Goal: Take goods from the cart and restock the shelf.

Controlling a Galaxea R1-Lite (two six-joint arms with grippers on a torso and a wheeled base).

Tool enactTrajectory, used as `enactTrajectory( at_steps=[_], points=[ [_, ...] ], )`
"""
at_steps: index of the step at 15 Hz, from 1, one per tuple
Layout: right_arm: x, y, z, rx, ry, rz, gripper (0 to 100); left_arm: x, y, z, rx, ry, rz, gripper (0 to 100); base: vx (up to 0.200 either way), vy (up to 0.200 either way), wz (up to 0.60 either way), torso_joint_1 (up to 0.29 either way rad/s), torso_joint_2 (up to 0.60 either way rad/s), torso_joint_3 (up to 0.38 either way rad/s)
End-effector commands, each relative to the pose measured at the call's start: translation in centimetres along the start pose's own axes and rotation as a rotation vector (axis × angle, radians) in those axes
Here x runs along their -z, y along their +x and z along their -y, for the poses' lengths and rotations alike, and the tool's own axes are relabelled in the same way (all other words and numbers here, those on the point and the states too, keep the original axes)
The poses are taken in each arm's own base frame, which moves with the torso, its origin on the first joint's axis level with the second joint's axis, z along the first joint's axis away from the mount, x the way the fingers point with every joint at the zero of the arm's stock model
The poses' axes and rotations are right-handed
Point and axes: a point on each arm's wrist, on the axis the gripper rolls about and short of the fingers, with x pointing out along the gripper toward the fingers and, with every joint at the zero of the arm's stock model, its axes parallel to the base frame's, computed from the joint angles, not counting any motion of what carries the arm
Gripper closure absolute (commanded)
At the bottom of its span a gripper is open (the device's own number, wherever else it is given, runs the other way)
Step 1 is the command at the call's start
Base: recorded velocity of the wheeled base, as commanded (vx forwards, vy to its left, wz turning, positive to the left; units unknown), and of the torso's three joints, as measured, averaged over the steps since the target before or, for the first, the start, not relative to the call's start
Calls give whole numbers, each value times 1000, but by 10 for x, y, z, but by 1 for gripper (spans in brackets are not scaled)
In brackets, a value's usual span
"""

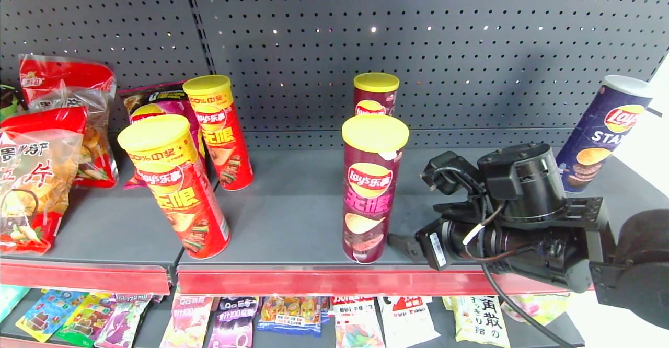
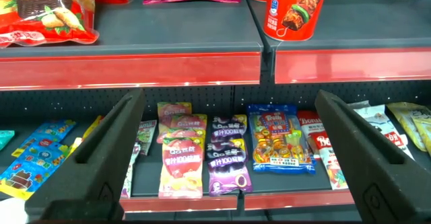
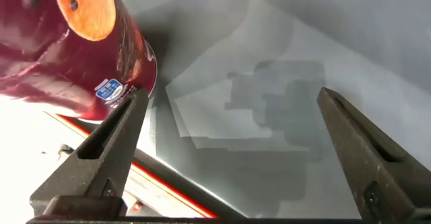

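A maroon chip can with a yellow lid stands upright at the front edge of the grey shelf. My right gripper lies low on the shelf just right of the can's base, pointing at it. In the right wrist view that gripper is open, nothing sits between its fingers, and the maroon can is just beyond one fingertip. My left gripper is open and empty, below the shelf's red front lip, facing the lower shelf's candy bags.
A second maroon can stands behind the first. Two red cans stand to the left, with snack bags beyond them. A blue can stands at the right rear. Bare shelf lies between the red and maroon cans.
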Motion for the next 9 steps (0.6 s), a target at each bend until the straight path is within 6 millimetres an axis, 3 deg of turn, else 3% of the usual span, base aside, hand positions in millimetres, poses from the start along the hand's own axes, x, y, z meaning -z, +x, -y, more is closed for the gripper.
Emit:
enactTrajectory(
  at_steps=[1, 9],
  points=[
    [0, 0, 0, -1, -1, -1, 0, 0, 0, 0, 0, 1, 1, 0, 0, 0, 0, 0, 0, 0],
    [-3, 6, -2, -1, 0, 1, 0, 0, 0, 0, 0, 1, 1, 0, 0, 0, 0, 0, 0, 0]
  ],
)
